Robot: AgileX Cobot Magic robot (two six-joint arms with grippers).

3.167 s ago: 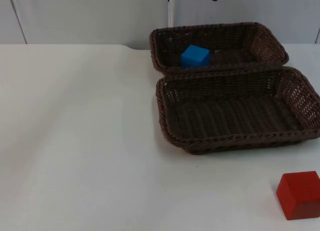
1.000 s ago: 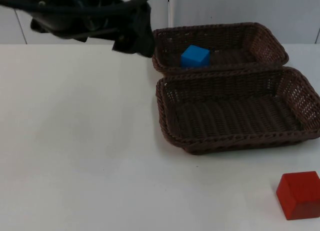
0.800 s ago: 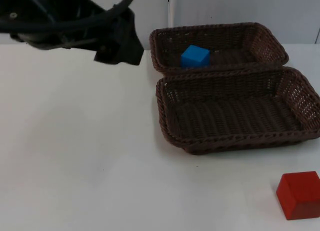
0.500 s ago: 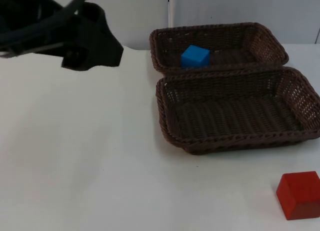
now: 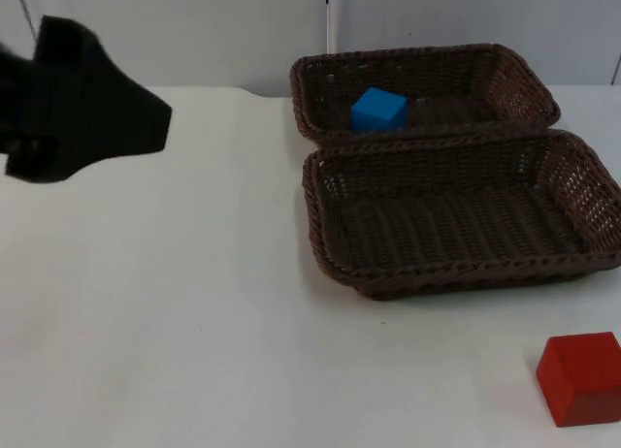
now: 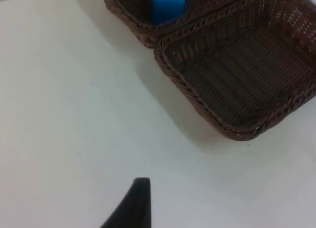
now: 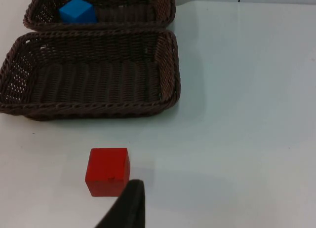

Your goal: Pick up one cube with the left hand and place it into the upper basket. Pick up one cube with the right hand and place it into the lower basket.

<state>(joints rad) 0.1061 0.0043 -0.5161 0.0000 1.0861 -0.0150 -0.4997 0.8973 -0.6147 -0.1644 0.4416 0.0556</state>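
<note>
White table point(image 5: 194, 322); left gripper point(image 5: 82, 104) hovering over it.

Left gripper point(image 5: 82, 104): a dark, blurred mass at the upper left of the top view, above the table point(image 5: 194, 322). Finger state not discernible. One black fingertip point(image 6: 133, 206) stands over bare table surface in the left wrist view.

Right arm: one black fingertip point(image 7: 128, 208) over the table in the right wrist view.
</note>
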